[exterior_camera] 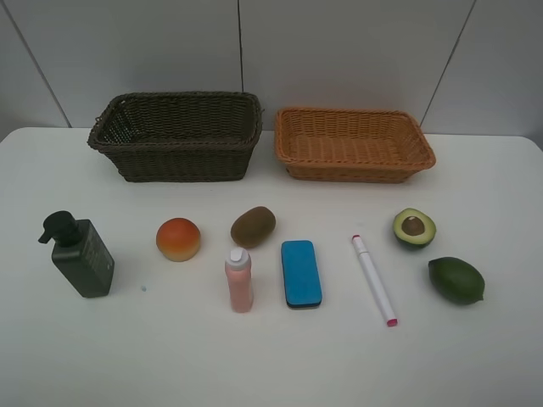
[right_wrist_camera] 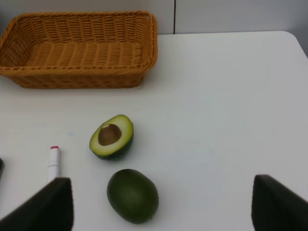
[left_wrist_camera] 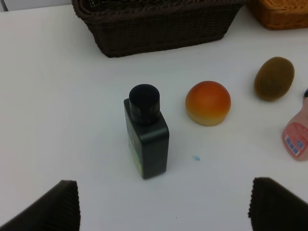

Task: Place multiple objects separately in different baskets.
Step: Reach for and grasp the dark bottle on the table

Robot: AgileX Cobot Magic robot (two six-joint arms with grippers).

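On the white table lie a dark green pump bottle (exterior_camera: 81, 253), an orange-red fruit (exterior_camera: 178, 238), a brown kiwi (exterior_camera: 253, 226), a small pink bottle (exterior_camera: 239, 281), a blue eraser (exterior_camera: 301, 272), a white-pink marker (exterior_camera: 374, 279), a halved avocado (exterior_camera: 414, 227) and a whole green avocado (exterior_camera: 456, 280). Behind them stand the dark brown basket (exterior_camera: 178, 136) and the orange-tan basket (exterior_camera: 352, 144), both empty. Neither arm shows in the high view. My left gripper (left_wrist_camera: 166, 204) is open, short of the pump bottle (left_wrist_camera: 145, 131). My right gripper (right_wrist_camera: 161, 202) is open near the whole avocado (right_wrist_camera: 133, 195).
The table's back edge meets a pale wall behind the baskets. A small blue speck (exterior_camera: 143, 288) lies near the pump bottle. Bare table stretches in front of the row of objects.
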